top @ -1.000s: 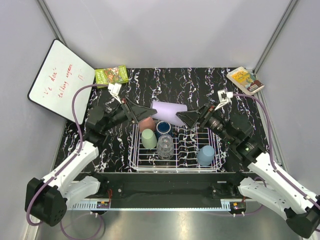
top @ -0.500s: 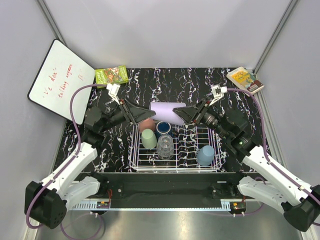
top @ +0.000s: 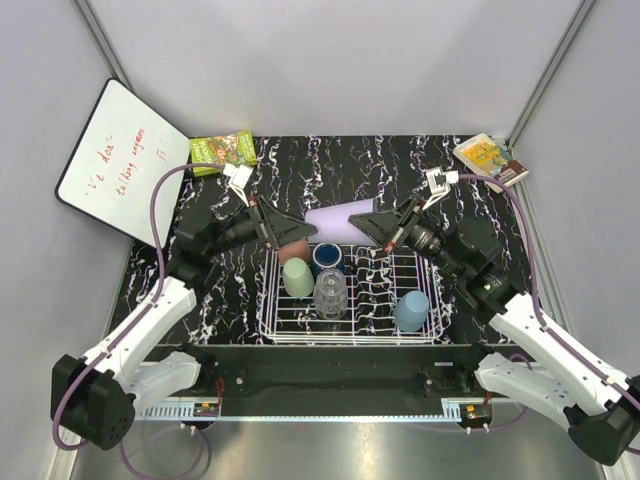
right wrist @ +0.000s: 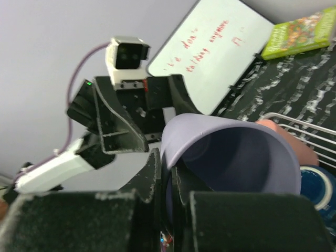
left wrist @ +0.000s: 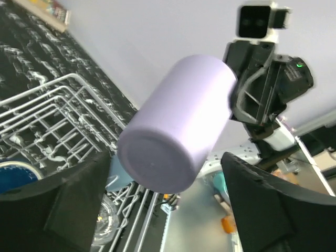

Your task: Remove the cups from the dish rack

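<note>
1. Place: the lavender cup (top: 338, 222) hangs on its side in the air above the far edge of the dish rack (top: 375, 297). It lies between the two arms, with its base toward the left arm and its mouth toward the right.
2. Grip: the right gripper (top: 378, 228) is pinched tight on the cup's rim, the wall caught between its fingers (right wrist: 149, 181). The left gripper (top: 288, 230) stands wide, with a finger on either side of the base and clear of it.
3. Handling, as I judge it: a light, stiff, smooth tumbler, probably plastic, hard to break but slippery. A pinch on the rim alone lets it swing, so slow moves suit it.
4. Other cups sit in the rack: salmon-pink cup (top: 293, 249), pale green cup (top: 297, 277), dark blue cup (top: 328, 257), clear glass (top: 330, 293) and blue-grey cup (top: 411, 311). The glass is likely heavier and breakable, so it wants a gentler grip.
5. Writing: the whiteboard (top: 120, 160) bears red handwriting. Its lower line seems to read "talking anymore", and the upper line perhaps "We don't". Print on the green packet (top: 222, 150) and the yellow booklet (top: 490, 160) is too small to read. No label shows on the lavender cup.
</note>
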Available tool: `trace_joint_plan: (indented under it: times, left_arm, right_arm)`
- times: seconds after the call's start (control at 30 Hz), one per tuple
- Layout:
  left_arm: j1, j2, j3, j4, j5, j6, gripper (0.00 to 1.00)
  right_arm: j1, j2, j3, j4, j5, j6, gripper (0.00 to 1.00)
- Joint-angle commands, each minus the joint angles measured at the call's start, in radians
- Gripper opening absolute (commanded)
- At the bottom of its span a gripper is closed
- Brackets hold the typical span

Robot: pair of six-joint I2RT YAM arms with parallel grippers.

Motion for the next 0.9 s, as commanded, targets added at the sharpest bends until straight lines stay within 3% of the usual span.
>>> trace_joint_plan:
  times: [0.0,0.23,0.33,0.47,0.57,0.7,0.87]
  left_arm:
    - [0.003,-0.006,0.124,-0.241,-0.088,0.176,0.99]
    - [0.023,-0.024,0.211,-0.43,-0.238,0.255,0.99]
    - [0.023,-0.062,0.208,-0.505,-0.339,0.269,0.99]
    - [0.022,-0.082,0.219,-0.618,-0.504,0.275,0.99]
    - [0.023,-0.07,0.238,-0.746,-0.56,0.278,0.99]
    - [0.023,-0.067,0.227,-0.844,-0.603,0.29,0.99]
    - [0.023,-0.093,0.184,-0.892,-0.648,0.302,0.99]
  right_arm:
    - [0.005,-0.048,0.064,-0.153,0.088,-0.121,0.0]
    - [0.005,-0.113,0.157,-0.377,0.259,-0.233,0.0]
    - [0.005,-0.059,0.306,-0.559,0.495,-0.293,0.0]
    - [0.005,0.161,0.499,-0.733,0.872,-0.391,0.0]
    - [0.001,0.362,0.689,-0.837,1.04,-0.463,0.0]
    - [-0.047,0.579,0.883,-0.909,1.085,-0.519,0.0]
    - [-0.268,0.795,1.047,-0.997,0.832,-0.433,0.0]
